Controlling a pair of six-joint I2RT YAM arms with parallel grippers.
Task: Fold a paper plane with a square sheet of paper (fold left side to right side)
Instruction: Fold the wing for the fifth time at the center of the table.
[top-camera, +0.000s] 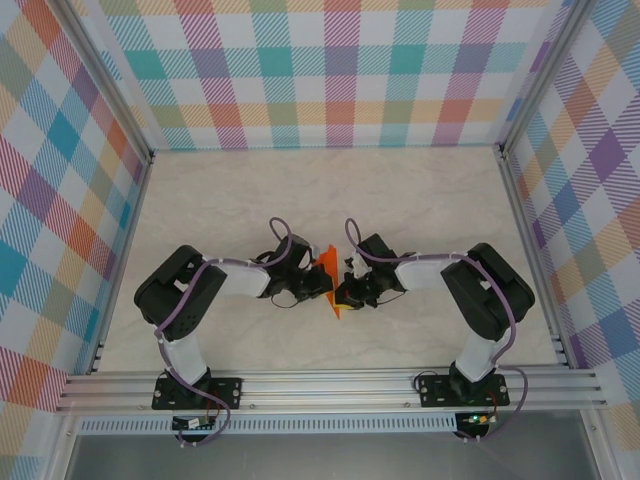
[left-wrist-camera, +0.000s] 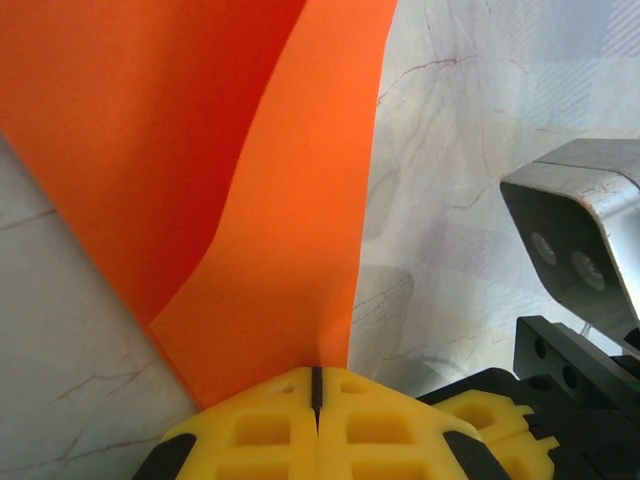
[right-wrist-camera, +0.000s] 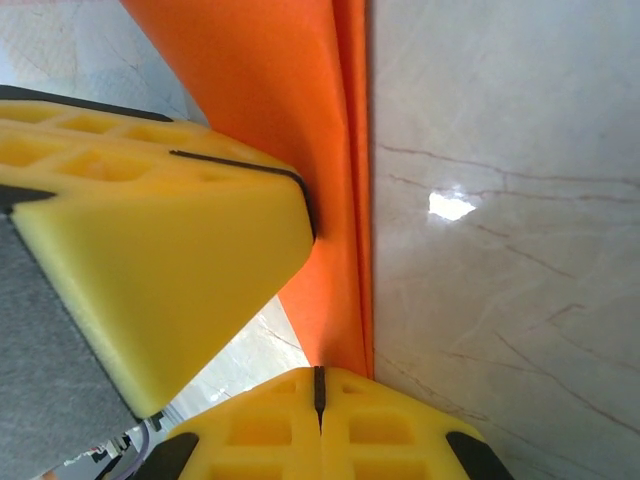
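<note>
Left gripper (left-wrist-camera: 316, 385) is pinching shut on the orange paper (left-wrist-camera: 280, 200), which is sitting between both arms at the centre of the table (top-camera: 200, 200). Right gripper (right-wrist-camera: 319, 385) is clamping the same sheet's edge. Paper is looking thin, light, floppy and tearable, so gripping by edges or corners.

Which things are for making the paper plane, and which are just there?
For the job:
orange sheet of paper
left gripper and right gripper, both pinching it

Just there:
marble-patterned table
checked walls
metal frame rail
</note>
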